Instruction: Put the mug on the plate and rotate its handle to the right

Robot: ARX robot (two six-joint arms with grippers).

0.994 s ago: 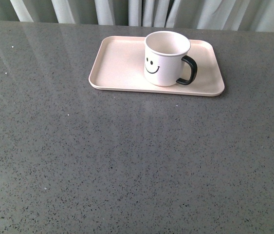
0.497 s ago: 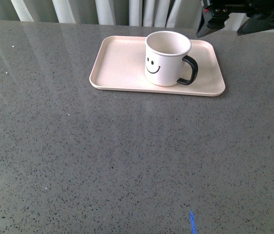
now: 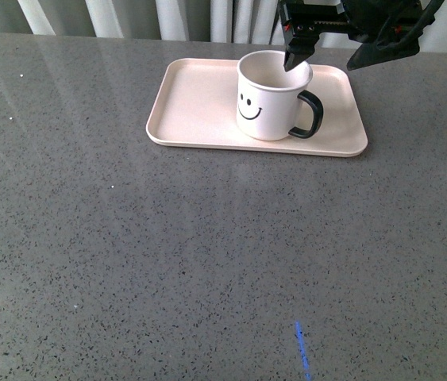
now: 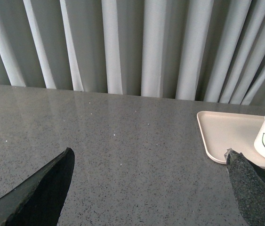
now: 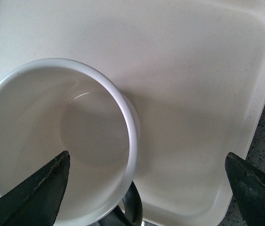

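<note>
Just one mug [image 3: 267, 107], one plate [image 3: 195, 103]

We count one mug [image 3: 269, 99], cream-white, with one black loop handle [image 3: 309, 116] and one smiley face [image 3: 247, 107] printed on its side. We count one pale pink plate [image 3: 195, 103]. There are two grippers in all: one right gripper [image 3: 319, 67] and one left gripper [image 4: 148, 154], and each shows two dark fingers [image 5: 38, 197]. We also count one grey speckled countertop [image 3: 207, 254] and one pleated curtain [image 4: 123, 47].
</note>
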